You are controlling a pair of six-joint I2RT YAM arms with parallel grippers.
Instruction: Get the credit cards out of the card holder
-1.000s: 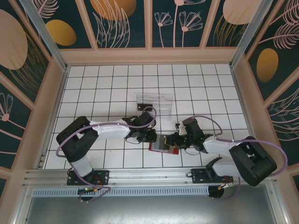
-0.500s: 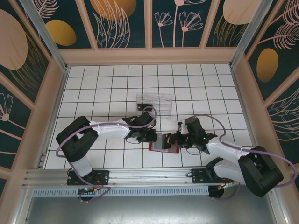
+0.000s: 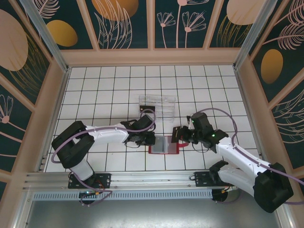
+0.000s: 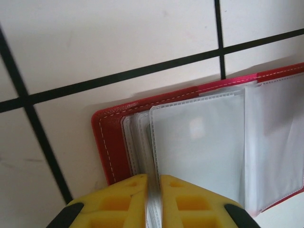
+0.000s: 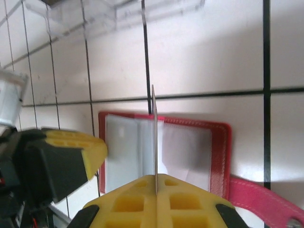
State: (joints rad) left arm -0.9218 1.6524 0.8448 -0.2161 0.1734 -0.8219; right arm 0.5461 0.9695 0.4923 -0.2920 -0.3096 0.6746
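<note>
**Thin pinch, slippery card**

The right gripper (image 5: 156,183) is closed on a credit card (image 5: 154,133), held edge-on near the right end of the open card holder (image 3: 163,145) on the counter (image 3: 109,95). A shallow pinch could drop it. The left gripper (image 4: 153,187) clamps the holder's clear sleeves (image 4: 194,142), which might tear.

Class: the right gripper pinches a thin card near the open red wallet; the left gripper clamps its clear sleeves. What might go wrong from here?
1. The thin flat card is pinched by one edge in the right gripper; it may twist or slip out.
2. The left gripper grips only the clear plastic sleeves, not the cover of the red folding wallet, which may drag or lift if that arm moves.
</note>
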